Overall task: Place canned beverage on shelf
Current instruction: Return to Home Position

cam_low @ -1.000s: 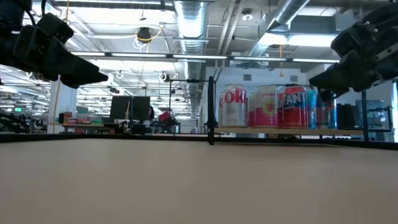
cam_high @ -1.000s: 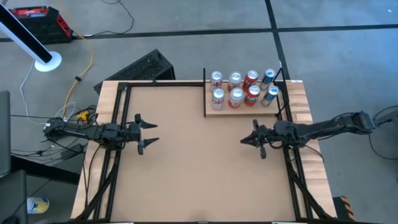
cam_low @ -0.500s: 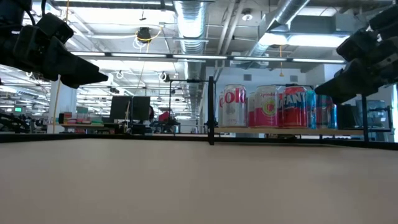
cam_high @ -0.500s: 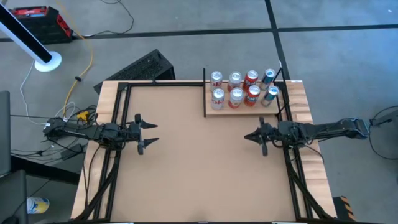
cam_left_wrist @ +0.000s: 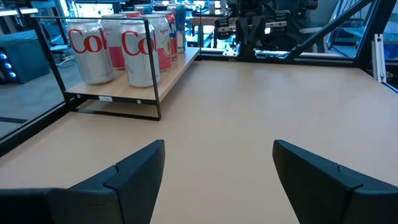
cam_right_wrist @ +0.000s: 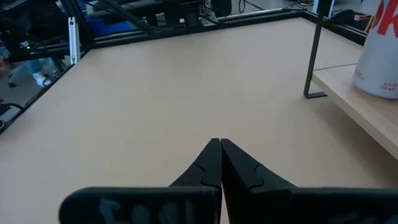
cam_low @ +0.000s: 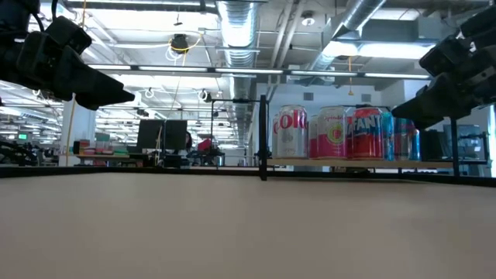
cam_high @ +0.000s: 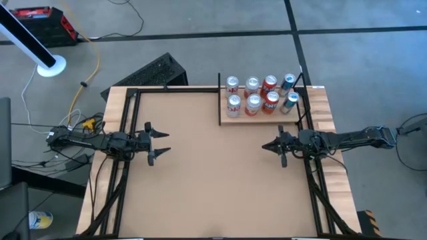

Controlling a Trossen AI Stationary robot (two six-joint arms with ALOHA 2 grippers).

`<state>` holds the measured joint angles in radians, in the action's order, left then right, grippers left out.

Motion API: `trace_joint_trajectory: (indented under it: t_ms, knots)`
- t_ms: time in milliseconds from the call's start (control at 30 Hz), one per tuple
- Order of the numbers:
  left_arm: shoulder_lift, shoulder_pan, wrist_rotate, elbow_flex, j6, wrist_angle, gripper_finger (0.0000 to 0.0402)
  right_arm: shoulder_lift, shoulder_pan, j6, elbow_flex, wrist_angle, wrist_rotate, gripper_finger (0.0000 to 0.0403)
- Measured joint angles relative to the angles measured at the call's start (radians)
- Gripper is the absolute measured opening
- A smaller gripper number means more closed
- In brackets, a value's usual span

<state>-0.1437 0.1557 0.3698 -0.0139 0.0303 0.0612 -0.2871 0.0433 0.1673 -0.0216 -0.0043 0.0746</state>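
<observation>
The shelf point(cam_high: 261, 116), a small pale wood board with thin black posts, stands on the table's far right part. Several cans point(cam_high: 253, 103), silver, red and blue, stand upright on it in two rows. They also show in the low view point(cam_low: 333, 133) and the left wrist view point(cam_left_wrist: 138, 45). My left gripper point(cam_high: 161, 143) is open and empty above the table's left side, pointing toward the right. My right gripper point(cam_high: 264, 147) is shut and empty above the table's right side, nearer than the shelf and pointing left. Its closed fingertips show in the right wrist view point(cam_right_wrist: 219, 145).
Black frame rails point(cam_high: 124, 127) run along the table's left, right and far edges. The shelf's black corner post point(cam_right_wrist: 314, 50) stands close to my right gripper. The wide brown tabletop point(cam_high: 213, 173) lies between the two arms. A black case point(cam_high: 150, 72) lies on the floor beyond the far left corner.
My right gripper has drawn back a little toward the table's right edge and sunk slightly, then held still. The cans and the shelf have not moved.
</observation>
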Motion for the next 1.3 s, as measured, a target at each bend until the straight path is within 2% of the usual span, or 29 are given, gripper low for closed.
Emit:
trace_joint_trajectory:
  t_ms: [1300]
  knots:
    - [0.000, 0.000, 0.000, 0.000, 0.000, 0.000, 0.0284, 0.000, 0.000, -0.002, 0.000, -0.003, 0.003, 0.0032]
